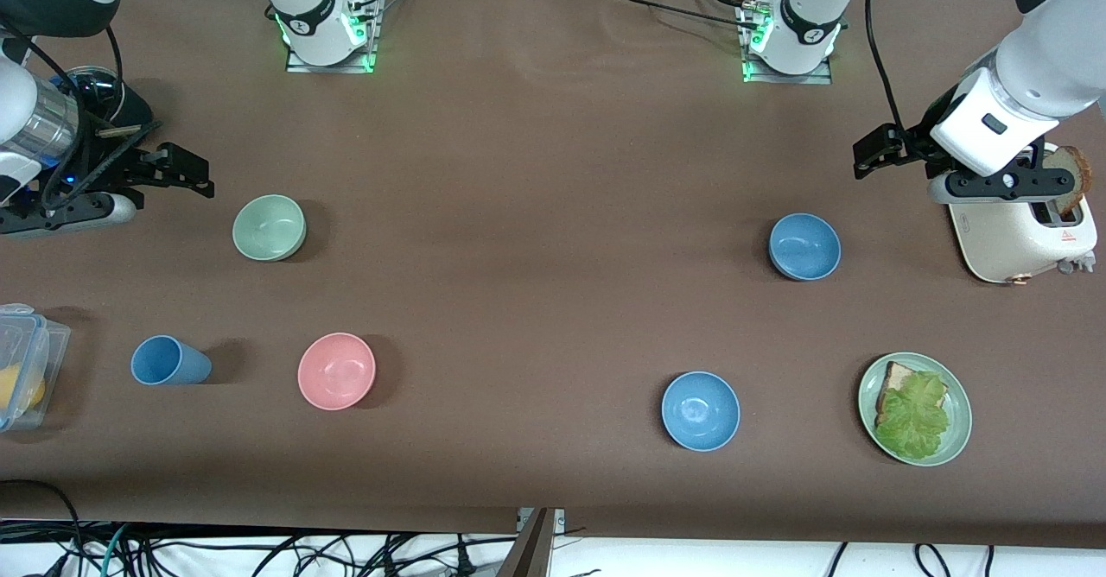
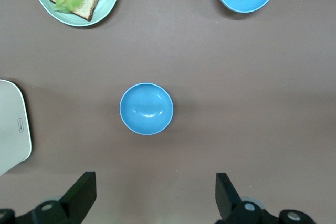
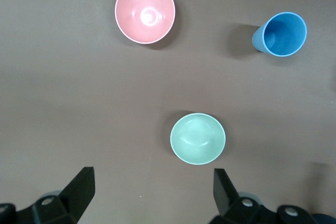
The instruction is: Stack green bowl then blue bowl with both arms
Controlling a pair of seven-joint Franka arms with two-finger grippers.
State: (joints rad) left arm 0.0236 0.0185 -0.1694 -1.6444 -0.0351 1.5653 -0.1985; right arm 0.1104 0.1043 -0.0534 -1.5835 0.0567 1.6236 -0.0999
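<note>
Arms hang raised at the worktop's ends. Left gripper (image 2: 152, 195), jaws apart, hovers near the dull steel-blue round bowl (image 1: 804, 247); right gripper (image 3: 152, 192), jaws apart, hovers near the matte sage-green round bowl (image 1: 270, 228).

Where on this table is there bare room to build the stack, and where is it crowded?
The widest bare patch is mid-table, bordered by the green bowl, pink bowl, blue bowl and brighter blue bowl. The table's ends are crowded: toaster and plate at one, cup and container at the other.
</note>
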